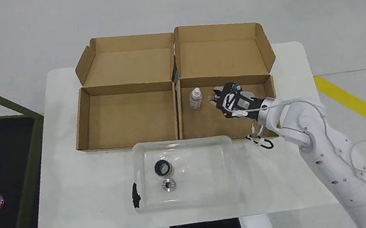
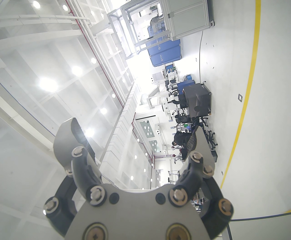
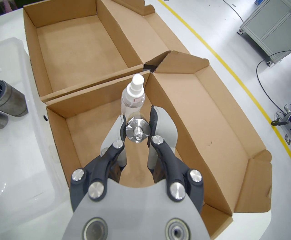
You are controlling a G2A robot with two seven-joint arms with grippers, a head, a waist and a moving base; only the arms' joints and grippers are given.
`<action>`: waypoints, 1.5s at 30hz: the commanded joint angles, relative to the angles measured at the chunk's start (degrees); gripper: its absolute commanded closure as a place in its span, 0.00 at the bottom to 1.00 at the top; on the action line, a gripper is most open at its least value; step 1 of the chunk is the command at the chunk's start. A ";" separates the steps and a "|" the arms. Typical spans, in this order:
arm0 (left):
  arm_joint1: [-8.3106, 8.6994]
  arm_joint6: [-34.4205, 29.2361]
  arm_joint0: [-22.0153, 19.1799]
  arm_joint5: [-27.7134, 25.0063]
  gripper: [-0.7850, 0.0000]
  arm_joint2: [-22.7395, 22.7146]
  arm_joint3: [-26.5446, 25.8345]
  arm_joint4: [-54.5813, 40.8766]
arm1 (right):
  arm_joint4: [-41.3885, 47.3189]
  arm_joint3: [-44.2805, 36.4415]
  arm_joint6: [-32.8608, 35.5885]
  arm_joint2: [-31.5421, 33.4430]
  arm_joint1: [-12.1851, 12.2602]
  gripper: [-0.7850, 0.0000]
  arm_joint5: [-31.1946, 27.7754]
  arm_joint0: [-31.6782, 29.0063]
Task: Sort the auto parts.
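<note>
**Right gripper holds a metal part over the right box**

The right gripper [image 3: 138, 118] is closed most of the way, its two fingers clamped on either side of a round silver metal part [image 3: 138, 132] that has a short stud at its centre. It hangs over the right box [image 1: 205, 121], left of that box's centre. A spray bottle [image 3: 134, 95] stands upright there against the left wall, just beyond the held part; whether the two touch cannot be told.

The right box and the left box [image 1: 131, 118] are open cardboard cartons, lids folded back, set side by side along the far edge of the desk [image 1: 74, 192].

A clear tray [image 1: 199, 175] lies at the middle of the desk's near edge, just in front of the boxes. In it are a dark sleeve [image 1: 163, 167] and, nearer the edge, a small silver part [image 1: 170, 184], close together.

The left gripper [image 2: 135, 131] points up into the hall, its fingers spread wide with nothing between them.
</note>
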 commanded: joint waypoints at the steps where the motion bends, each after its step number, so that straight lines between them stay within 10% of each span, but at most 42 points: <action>1: 0.00 0.00 0.00 0.00 0.00 0.00 0.00 0.00 | 0.28 1.13 0.89 -0.42 -0.09 1.00 -0.48 0.98; 29: 0.00 0.00 0.00 0.00 0.00 0.00 0.00 0.00 | 2.54 20.16 7.39 -11.90 -3.42 0.99 -2.84 14.71; 45: 0.00 0.00 0.00 0.00 0.00 0.00 0.00 0.00 | 3.13 20.19 6.60 -12.20 -3.85 0.65 -3.15 15.41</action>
